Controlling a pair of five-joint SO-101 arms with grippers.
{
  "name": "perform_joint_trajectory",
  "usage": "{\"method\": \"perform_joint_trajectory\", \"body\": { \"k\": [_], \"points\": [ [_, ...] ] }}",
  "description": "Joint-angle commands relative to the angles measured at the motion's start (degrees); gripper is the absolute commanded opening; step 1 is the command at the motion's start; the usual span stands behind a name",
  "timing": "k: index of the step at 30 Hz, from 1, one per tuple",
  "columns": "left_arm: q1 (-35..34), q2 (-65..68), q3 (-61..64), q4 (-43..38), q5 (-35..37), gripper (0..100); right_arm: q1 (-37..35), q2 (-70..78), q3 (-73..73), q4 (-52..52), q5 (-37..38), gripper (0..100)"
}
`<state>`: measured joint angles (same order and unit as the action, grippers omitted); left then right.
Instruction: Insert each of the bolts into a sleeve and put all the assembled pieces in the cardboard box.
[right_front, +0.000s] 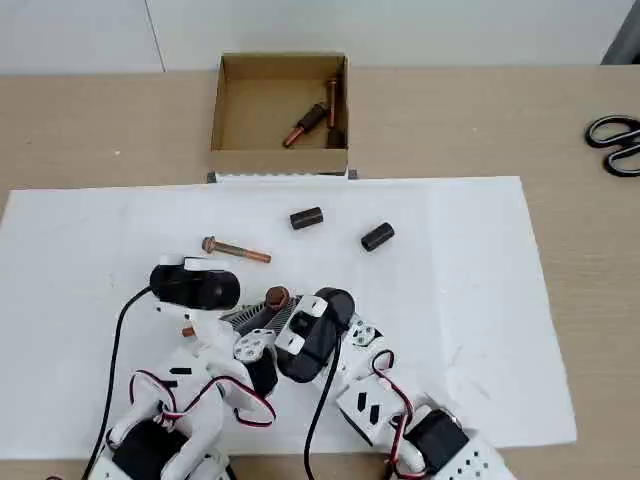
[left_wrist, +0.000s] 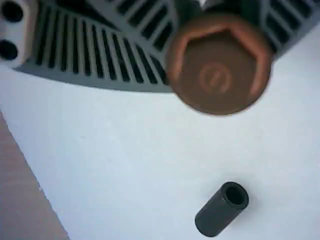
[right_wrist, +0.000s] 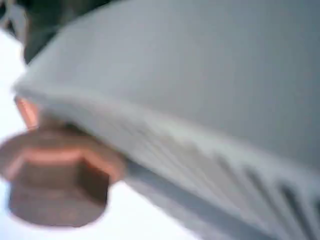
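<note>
Wooden surface (right_front: 100, 110) under white sheet (right_front: 480, 300). Copper bolt (right_front: 277, 296) upright at 6 o'clock between left gripper (right_front: 250, 322) and right gripper (right_front: 290, 312), probably awaiting a sleeve (right_front: 306, 217); closure of either impossible to tell. Cardboard box (right_front: 280, 158) at 12 o'clock.

Copper bolt (right_front: 238, 250), black sleeve (right_front: 307, 218), brown cardboard box (right_front: 280, 160), white paper (right_front: 450, 330).

Bolt (left_wrist: 217, 65): shank was hidden behind its own head; head was blurred in the right wrist view.
Scissors (right_front: 614, 145): were cut off by the high view's right edge.
Arm bases (right_front: 160, 445): were cut off at the bottom edge.
</note>
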<state>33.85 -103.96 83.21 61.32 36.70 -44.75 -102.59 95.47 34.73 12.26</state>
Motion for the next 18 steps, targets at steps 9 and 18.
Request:
{"method": "perform_joint_trajectory", "body": {
  "k": [9, 18],
  "points": [
    [0.97, 0.00, -0.92, 1.58, -6.77, 29, 1.01, -1.27, -0.26, -4.00, 0.44, 0.2],
    [-13.80, 0.18, -8.84, 3.16, -18.73, 29, 1.01, -1.27, -0.18, -4.00, 0.44, 0.2]
  ]
}}
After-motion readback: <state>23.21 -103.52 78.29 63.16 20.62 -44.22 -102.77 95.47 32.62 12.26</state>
